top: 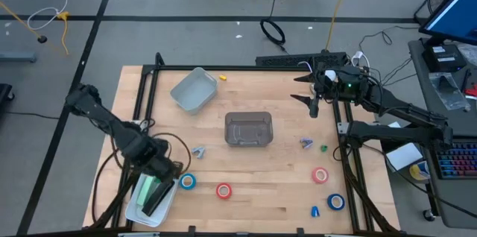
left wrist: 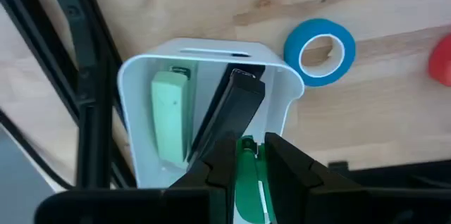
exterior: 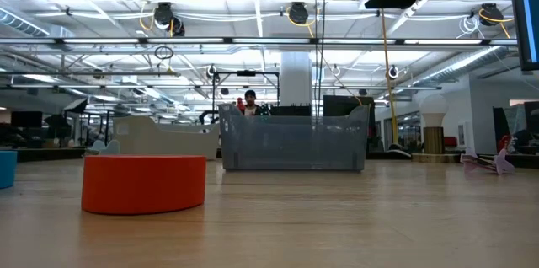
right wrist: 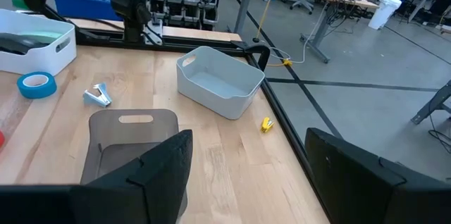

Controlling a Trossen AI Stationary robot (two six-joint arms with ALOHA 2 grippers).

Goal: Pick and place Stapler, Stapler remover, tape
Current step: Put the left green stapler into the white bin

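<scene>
I read the table as a clock from overhead, twelve at the far edge. My left gripper (left wrist: pixel 248 143) hangs at about seven o'clock over the white bin (left wrist: pixel 134 69). Its fingers are pinched tight on a green stapler (left wrist: pixel 246 175), whose nose points down into the bin. A pale green stapler (left wrist: pixel 169 115) and a black stapler (left wrist: pixel 232 111) already lie inside, side by side. I judge the green one to be rigid and fairly weighty for its size, with smooth plastic flanks that could slide in the pads. A grip across the narrow body near its middle seems right, and it looks to be roughly that now. The free room is beside the black stapler, so I expect a low release to do, since a stapler tolerates a short drop. Just outside the bin, toward six o'clock, a blue tape roll (top: pixel 187 182) lies flat with a red tape roll (top: pixel 223 190) beside it. Another red roll (top: pixel 320 175) and another blue roll (top: pixel 336 202) sit near four o'clock. These are light, stiff rings, best taken across the wall or by one finger through the core. A greyish staple remover (top: pixel 198 150) rests near the centre, left of the dark bin (top: pixel 248 129), small and awkward to pinch. My right gripper (right wrist: pixel 248 139) waits at two o'clock with its fingers spread wide, holding nothing.
</scene>
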